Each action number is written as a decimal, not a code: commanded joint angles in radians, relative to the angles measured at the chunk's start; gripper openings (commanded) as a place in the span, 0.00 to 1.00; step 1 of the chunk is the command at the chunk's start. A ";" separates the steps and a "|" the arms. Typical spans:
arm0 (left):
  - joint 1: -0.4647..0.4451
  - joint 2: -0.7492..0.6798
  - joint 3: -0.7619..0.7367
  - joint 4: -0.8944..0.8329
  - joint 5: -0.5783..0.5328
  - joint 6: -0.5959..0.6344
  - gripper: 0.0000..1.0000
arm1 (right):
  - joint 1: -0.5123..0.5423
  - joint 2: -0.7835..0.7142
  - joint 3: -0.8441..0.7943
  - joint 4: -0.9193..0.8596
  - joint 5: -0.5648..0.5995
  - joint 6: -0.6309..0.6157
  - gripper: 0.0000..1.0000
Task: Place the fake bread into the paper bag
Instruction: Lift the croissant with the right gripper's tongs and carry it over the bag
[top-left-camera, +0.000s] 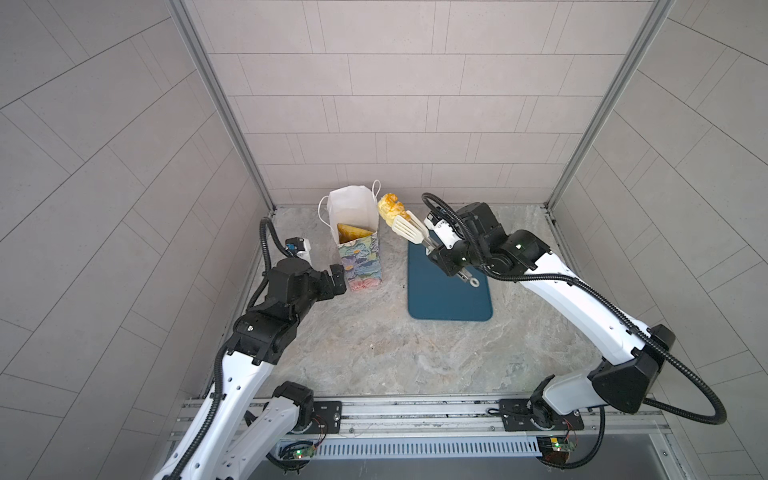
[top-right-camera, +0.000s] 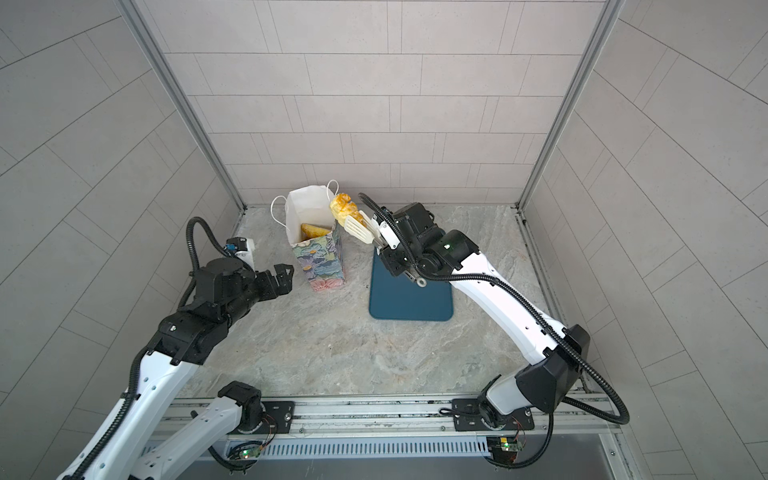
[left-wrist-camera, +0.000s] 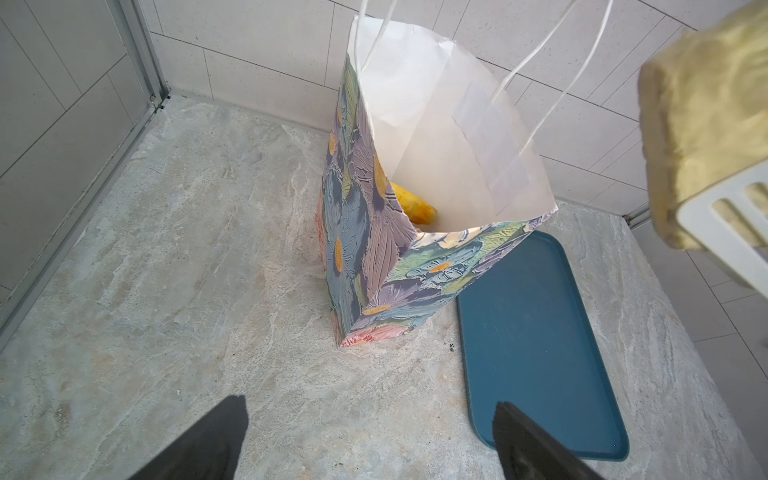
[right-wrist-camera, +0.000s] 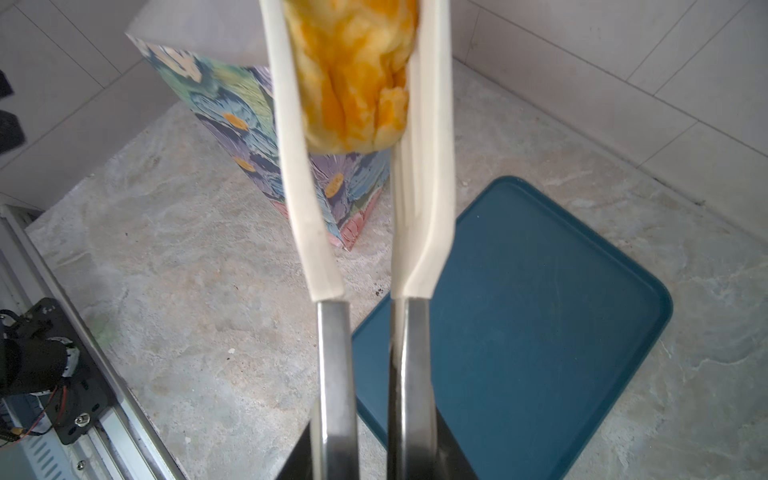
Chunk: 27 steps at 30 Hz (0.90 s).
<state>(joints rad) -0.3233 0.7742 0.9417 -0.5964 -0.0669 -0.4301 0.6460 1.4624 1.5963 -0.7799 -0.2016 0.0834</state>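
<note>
Rails (top-left-camera: 415, 409) and arm bases (top-left-camera: 536, 411) line the near edge of the marbled tabletop (top-left-camera: 374, 353), boxed by grey tiled walls (top-left-camera: 395, 104); open surface stretches between the arms. Left gripper (top-right-camera: 284, 276) hovers low beside the paper bag (top-left-camera: 361, 257), fingers spread wide. Right gripper (top-left-camera: 441, 255), over the teal tray (top-left-camera: 449, 299), squeezes tongs (top-left-camera: 409, 230) that pinch one fake bread (top-left-camera: 390, 210) just beside the bag's mouth, on the tray side. Only the right wrist view shows both blades (right-wrist-camera: 291, 166) pressing its flanks. More bread (left-wrist-camera: 415, 205) lies inside the bag, near the back wall.
</note>
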 joint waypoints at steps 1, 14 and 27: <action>-0.005 -0.004 0.008 0.007 0.001 -0.014 1.00 | 0.032 -0.016 0.054 0.068 0.009 0.008 0.34; -0.005 -0.005 0.008 0.007 0.004 -0.016 1.00 | 0.120 0.123 0.209 0.100 0.047 0.033 0.34; -0.005 -0.004 0.008 0.007 0.006 -0.012 1.00 | 0.154 0.323 0.415 0.007 0.114 0.043 0.34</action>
<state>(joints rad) -0.3233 0.7742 0.9417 -0.5964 -0.0589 -0.4309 0.7929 1.7687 1.9533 -0.7704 -0.1226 0.1173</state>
